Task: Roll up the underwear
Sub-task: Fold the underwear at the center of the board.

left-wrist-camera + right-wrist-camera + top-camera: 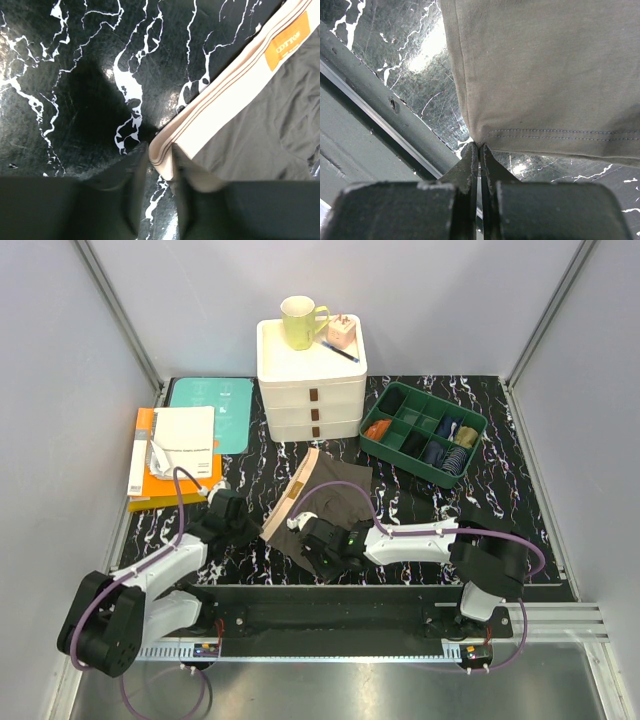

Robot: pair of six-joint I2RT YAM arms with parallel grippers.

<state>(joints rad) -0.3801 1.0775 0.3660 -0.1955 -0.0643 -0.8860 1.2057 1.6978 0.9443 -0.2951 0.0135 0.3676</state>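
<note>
One olive-brown underwear (335,502) with a beige waistband (292,495) lies spread on the black marbled table, in front of the drawers. My left gripper (264,531) is at the near end of the waistband. In the left wrist view its fingers (134,175) stand a little apart, open, with the waistband's corner (165,155) between them. My right gripper (318,540) is at the garment's near leg corner. In the right wrist view it (480,146) is shut on the stitched hem corner of the underwear (545,65), which is pulled up to a point.
A white drawer unit (312,400) with a mug (300,322) stands at the back. To its right is a green divided tray (372,443) holding sock bundles. Books (172,455) and a teal pad (212,405) lie at the left. A metal rail (380,592) runs along the near edge.
</note>
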